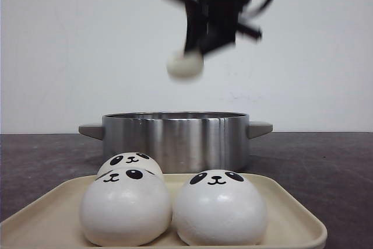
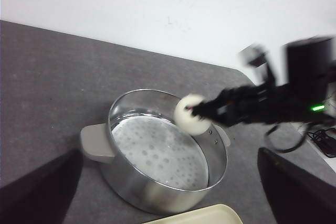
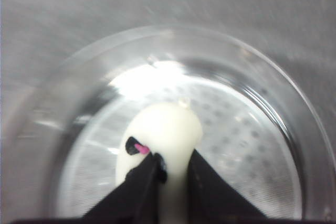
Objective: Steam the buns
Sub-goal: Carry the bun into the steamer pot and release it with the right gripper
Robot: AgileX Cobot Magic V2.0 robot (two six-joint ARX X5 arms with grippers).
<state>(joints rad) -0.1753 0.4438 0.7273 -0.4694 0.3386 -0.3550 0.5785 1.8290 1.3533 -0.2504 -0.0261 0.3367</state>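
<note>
Three white panda-faced buns sit on the beige tray (image 1: 52, 217): one front left (image 1: 125, 208), one front right (image 1: 220, 208), one behind (image 1: 129, 160). My right gripper (image 1: 195, 51) is shut on a fourth bun (image 1: 185, 65) and holds it in the air above the steel pot (image 1: 175, 138). In the right wrist view the gripper (image 3: 172, 163) squeezes the bun (image 3: 165, 127) over the pot's perforated steamer plate (image 3: 247, 150). The left wrist view shows the held bun (image 2: 191, 115) above the pot's far rim. My left gripper (image 2: 169, 153) is open and empty, well back from the pot (image 2: 152, 195).
The pot has two grey side handles (image 1: 90, 130) and stands on a dark grey table (image 1: 326, 161) just behind the tray. A corner of the tray (image 2: 202, 216) shows in the left wrist view. A white wall is behind.
</note>
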